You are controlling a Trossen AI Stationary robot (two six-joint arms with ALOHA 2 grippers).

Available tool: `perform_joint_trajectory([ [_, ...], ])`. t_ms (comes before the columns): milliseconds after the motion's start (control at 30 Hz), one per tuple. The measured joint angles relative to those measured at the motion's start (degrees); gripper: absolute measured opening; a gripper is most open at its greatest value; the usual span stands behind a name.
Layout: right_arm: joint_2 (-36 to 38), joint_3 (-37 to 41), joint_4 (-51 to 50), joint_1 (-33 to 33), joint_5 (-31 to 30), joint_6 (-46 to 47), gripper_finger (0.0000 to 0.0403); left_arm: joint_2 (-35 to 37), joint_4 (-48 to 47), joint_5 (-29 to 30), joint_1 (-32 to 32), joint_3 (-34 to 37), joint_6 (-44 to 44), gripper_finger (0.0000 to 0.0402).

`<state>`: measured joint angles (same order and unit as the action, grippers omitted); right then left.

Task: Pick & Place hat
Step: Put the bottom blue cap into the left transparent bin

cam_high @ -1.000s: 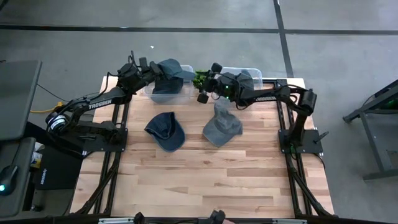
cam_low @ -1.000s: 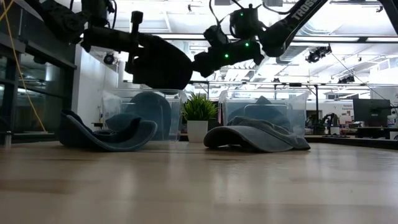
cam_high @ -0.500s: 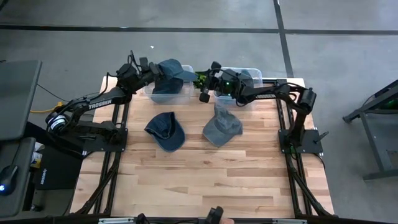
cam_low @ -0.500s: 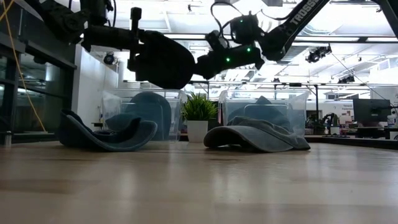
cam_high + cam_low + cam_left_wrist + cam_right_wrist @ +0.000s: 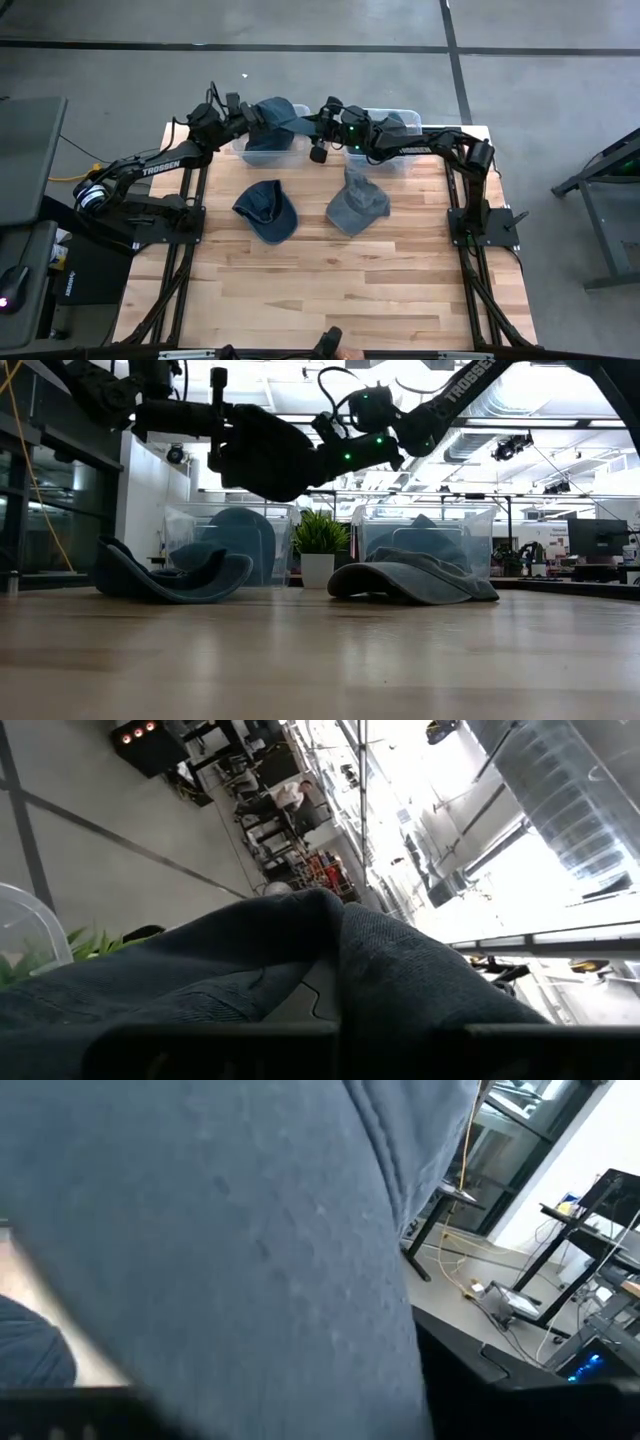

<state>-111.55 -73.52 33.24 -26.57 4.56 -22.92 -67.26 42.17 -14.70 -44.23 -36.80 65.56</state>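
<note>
A dark blue hat [image 5: 272,110] hangs in the air above the left clear bin [image 5: 290,152] at the table's far edge, with my left gripper [image 5: 243,117] shut on it. My right gripper [image 5: 318,125] reaches level from the table's right and stands open at the hat's brim side [image 5: 300,460]. Blue cloth [image 5: 250,1250] fills the right wrist view between its fingers. A second dark blue hat [image 5: 267,210] and a grey hat [image 5: 357,200] lie on the table. My left gripper holds the hat by its crown's left side [image 5: 255,115], coming roughly level from the table's left. The cloth [image 5: 300,970] hides the fingers, so the kind of hold does not show. The hat hangs clear of the bin. My right gripper has the hat's brim side between its fingers; whether they touch it I cannot tell.
The left bin holds another blue hat [image 5: 265,140]. A right clear bin [image 5: 410,118] holds a grey hat. A small green plant [image 5: 318,540] stands between the bins. The near half of the wooden table [image 5: 330,290] is bare.
My right gripper has gone a little toward the table's left, at the brim side of the held hat. The hat and my left gripper have kept their place.
</note>
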Motion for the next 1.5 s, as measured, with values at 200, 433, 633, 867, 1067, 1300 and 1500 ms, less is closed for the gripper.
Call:
perform_joint_trajectory([
  [200, 0.0, -0.1, 0.0, 0.0, 0.0, 0.0, 0.0123, 0.0, -0.3, -0.3, 0.0, 0.0, -0.8, 0.0],
  [433, 0.0, -0.1, -0.4, -0.1, 1.5, 0.0, 0.0039, 0.0, -0.3, -0.6, 0.0, 0.0, -1.2, 0.0007],
  [633, 0.0, -0.1, -1.5, -0.1, 3.6, 1.3, 0.001, 0.0, -0.5, -2.8, 0.0, 0.0, -4.5, 0.0012],
  [867, 0.0, -0.1, -3.0, -0.1, 4.5, 2.1, 0.0005, 0.0, -0.7, -6.2, 0.0, 0.0, -15.7, 0.0014],
  [1067, 0.1, -0.1, -3.0, -1.1, 5.6, 6.9, 0.0003, 1.4, -0.8, -11.1, -0.1, 0.0, -30.5, 0.0014],
  [1300, 1.1, -0.1, -3.7, -1.9, 8.0, 11.5, 0.0003, 6.3, -6.8, -12.3, -0.1, 0.1, -44.4, 0.0014],
  [1500, 1.1, -1.5, -7.7, -2.0, 7.9, 13.3, 0.0003, 9.1, -13.8, -9.4, 0.0, 0.1, -51.7, 0.0014],
])
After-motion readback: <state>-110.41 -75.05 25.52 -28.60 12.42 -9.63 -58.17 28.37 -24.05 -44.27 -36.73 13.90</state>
